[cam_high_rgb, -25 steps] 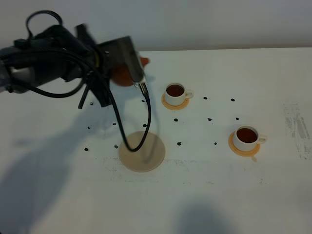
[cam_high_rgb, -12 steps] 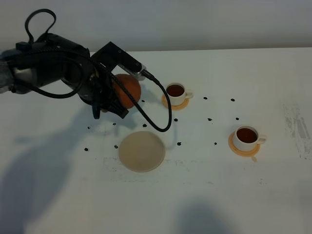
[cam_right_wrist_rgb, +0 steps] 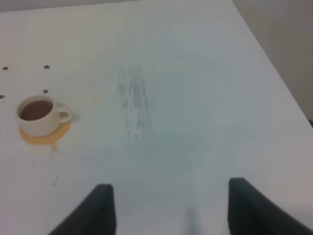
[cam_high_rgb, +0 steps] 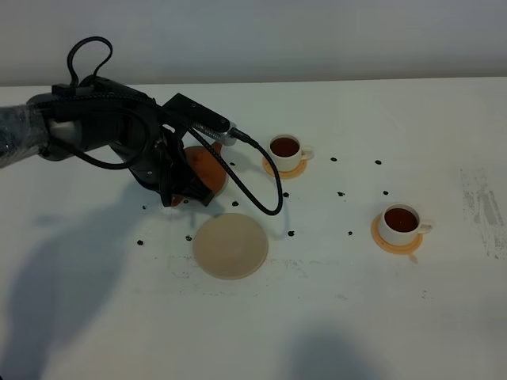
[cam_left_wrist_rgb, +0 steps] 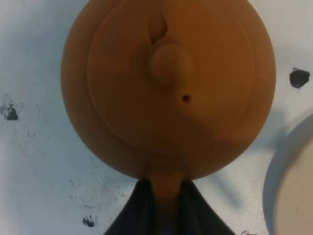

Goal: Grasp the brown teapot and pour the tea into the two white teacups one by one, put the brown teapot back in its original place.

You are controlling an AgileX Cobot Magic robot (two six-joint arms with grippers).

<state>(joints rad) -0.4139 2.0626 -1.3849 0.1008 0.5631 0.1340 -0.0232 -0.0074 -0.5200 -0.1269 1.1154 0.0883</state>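
Gripping the brown teapot (cam_left_wrist_rgb: 168, 85) by its handle, the left tool (cam_left_wrist_rgb: 164, 208) holds it behind the beige mat (cam_high_rgb: 230, 246); the right tool (cam_right_wrist_rgb: 166, 208) stands wide over the desk (cam_right_wrist_rgb: 195, 73).

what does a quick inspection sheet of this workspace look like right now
surface: white table with black dots and a grey scuff patch near its right edge
teapot: brown teapot, lid on, beside the beige mat, not on it
cups: two white teacups, both holding brown tea, each on an orange coaster
clutter: nothing seen
grippers: left gripper shut on the teapot's handle; right gripper open, holding nothing, over bare table
cables: black cable loops from the left arm, hanging by the mat
surroundings: plain pale wall behind the table
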